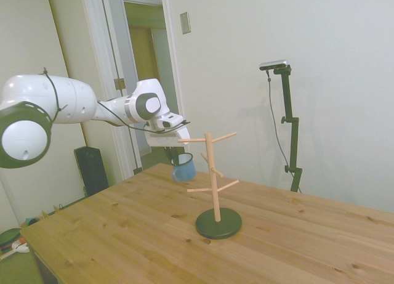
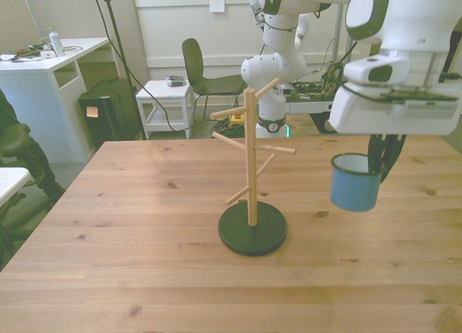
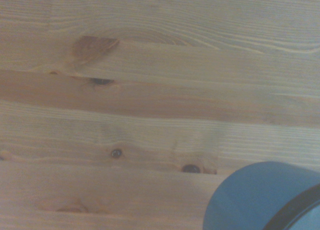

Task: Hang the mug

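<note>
The light-blue mug [image 2: 355,183] with a dark rim and white inside hangs in the air, well above the wooden table [image 2: 144,225], at the front view's right of the peg stand [image 2: 250,167]. My gripper [image 2: 378,159] is shut on the mug's rim on its right side in the front view. In the side view the mug [image 1: 183,167] hangs under the gripper [image 1: 178,157], just left of the peg stand [image 1: 213,176] and level with its middle pegs. The wrist view shows the mug's blue wall [image 3: 260,195] over bare wood. The handle shows on the mug's left in the side view.
The stand's dark round base [image 2: 253,228] sits mid-table. Beyond the table, a white desk [image 2: 50,66], a chair [image 2: 202,69] and a small white cart [image 2: 167,94] stand behind. A dark sleeve [image 2: 11,141] shows at the front view's left edge.
</note>
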Tool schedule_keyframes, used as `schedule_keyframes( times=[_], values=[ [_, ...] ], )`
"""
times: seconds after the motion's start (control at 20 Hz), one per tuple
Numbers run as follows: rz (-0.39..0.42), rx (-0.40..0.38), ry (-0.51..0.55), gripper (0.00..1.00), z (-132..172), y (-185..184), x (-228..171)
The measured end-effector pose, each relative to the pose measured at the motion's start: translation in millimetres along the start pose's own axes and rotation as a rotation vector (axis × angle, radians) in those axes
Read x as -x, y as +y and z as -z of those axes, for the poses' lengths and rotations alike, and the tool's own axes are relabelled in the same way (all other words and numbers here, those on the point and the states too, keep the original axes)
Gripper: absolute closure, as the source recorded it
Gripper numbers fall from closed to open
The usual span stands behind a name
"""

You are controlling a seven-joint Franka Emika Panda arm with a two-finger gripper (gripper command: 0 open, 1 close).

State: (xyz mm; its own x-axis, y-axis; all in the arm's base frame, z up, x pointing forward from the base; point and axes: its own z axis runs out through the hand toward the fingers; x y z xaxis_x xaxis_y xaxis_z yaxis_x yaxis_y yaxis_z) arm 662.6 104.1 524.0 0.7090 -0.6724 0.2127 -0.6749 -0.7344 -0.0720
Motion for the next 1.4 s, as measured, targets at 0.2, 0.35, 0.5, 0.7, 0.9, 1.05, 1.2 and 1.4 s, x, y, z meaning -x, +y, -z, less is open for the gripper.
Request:
schedule_keyframes(
  times=[0.2, 0.35, 0.5, 0.7, 0.9, 1.05, 1.2, 1.4],
  values=[
    [-0.009, -0.009, 0.02, 1.0, 27, 26, 6],
    [-0.046, -0.008, 0.031, 1.0, 36, 51, -14],
    [-0.056, -0.005, 0.035, 1.0, 37, 68, -36],
    [-0.043, 0.002, 0.028, 1.0, 37, 57, -46],
    [-0.037, 0.008, 0.023, 1.0, 40, 40, -54],
    [-0.047, 0.013, 0.022, 1.0, 51, 35, -63],
    [-0.08, 0.012, 0.007, 1.0, 53, 39, -78],
    [-0.131, 0.001, -0.026, 1.0, 35, 50, -101]
  ],
)
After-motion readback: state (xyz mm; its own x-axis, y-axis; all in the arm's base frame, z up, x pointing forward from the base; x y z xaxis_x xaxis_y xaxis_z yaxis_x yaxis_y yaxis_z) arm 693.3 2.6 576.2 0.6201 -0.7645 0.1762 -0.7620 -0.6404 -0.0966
